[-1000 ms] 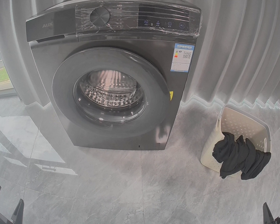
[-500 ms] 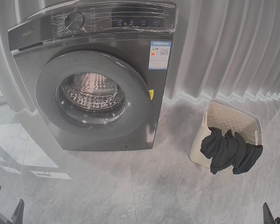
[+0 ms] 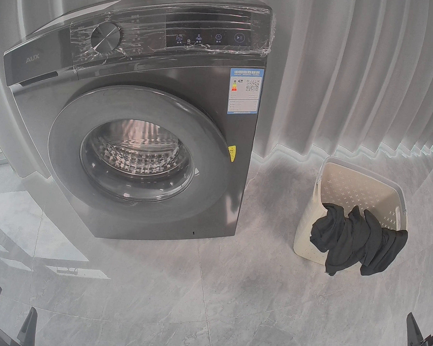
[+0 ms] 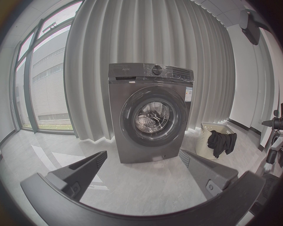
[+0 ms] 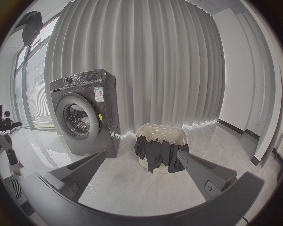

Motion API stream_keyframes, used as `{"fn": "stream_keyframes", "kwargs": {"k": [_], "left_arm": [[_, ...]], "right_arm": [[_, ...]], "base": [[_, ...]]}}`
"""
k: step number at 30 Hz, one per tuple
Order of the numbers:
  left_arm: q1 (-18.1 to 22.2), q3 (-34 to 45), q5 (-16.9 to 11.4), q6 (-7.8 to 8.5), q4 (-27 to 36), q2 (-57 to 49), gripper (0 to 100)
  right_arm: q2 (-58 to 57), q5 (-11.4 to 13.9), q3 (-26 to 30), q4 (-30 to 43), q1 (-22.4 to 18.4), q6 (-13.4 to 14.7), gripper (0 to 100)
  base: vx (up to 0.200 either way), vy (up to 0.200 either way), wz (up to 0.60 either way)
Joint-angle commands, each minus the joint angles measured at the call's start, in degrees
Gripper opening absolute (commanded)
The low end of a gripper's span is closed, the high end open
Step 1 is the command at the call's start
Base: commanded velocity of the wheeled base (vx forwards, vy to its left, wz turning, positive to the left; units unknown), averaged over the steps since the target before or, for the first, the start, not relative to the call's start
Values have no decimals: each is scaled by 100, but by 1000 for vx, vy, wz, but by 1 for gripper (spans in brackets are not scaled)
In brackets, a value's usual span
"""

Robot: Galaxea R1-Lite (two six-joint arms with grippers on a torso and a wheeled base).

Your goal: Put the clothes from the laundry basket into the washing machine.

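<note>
Both grippers are held low above the grey tiled floor (image 3: 208, 302), and each is seen with its two fingers spread wide and nothing between them. Straight ahead of the left gripper (image 4: 142, 154), well apart from it, the washing machine (image 4: 150, 111) is stood with its round port turned toward the fingers; the ribbed drum is seen through the port (whether a glass door covers it cannot be told). Ahead of the right gripper (image 5: 141, 153), also well apart, the laundry basket (image 5: 172, 132) is set upright on the floor, beside the machine on the side away from the left gripper. The clothes (image 5: 157, 153), a bundle of black fabric, are draped over the basket rim nearest the right gripper. Their long axis is laid along that rim, crosswise to the gripper's line of reach, and the loose ends point down the outer wall toward the floor. From the head view the basket is looked into from above, so its cross-perforated inner wall is made out behind the fabric; from the right wrist view the near outer wall and the hanging ends are given side-on. In the left wrist view tall windows (image 4: 44, 76) are seen beyond the machine, next to the pleated curtain (image 4: 141, 35).
</note>
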Motion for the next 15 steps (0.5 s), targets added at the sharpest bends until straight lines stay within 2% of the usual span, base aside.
{"fn": "stream_keyframes", "kwargs": {"k": [1,2,8,15], "left_arm": [[-1,101,1,3,-1,-84,100],[-1,101,1,-6,-1,-84,100],[-1,101,1,-6,-1,-84,100],[-1,101,1,-6,-1,-84,100]], "right_arm": [[-44,2,101,-1,2,-2,100],[-44,2,101,-1,2,-2,100],[-44,2,101,-1,2,-2,100],[-44,2,101,-1,2,-2,100]], "base": [[0,0,0],[0,0,0],[200,0,0],[0,0,0]]}}
